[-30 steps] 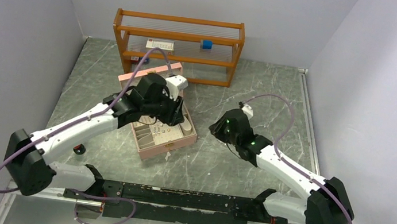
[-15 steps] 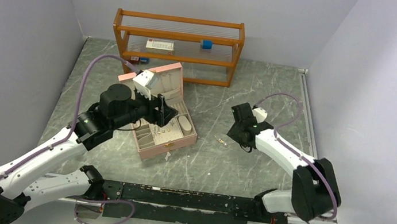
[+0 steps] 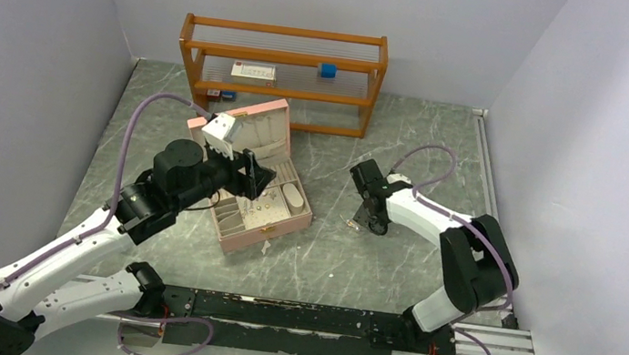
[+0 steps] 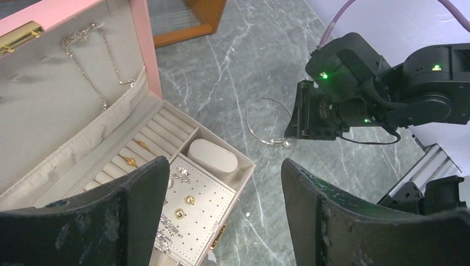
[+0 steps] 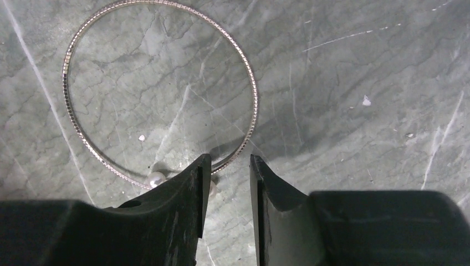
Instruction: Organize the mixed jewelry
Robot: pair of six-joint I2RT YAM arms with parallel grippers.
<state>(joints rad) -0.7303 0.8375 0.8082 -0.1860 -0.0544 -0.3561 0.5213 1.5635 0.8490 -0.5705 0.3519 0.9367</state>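
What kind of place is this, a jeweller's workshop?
More likely a robotics test cell: blank grey walls box in a single table, the left arm and right arm are mounted on a rail, and a pink jewelry box sits like a prop.

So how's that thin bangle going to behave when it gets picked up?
Likely light: the bangle is just one thin wire with small pearls at its ends. It probably flexes a little, since the loop looks open there. Lying flat on the smooth table, it may slide or slip from the right fingers.
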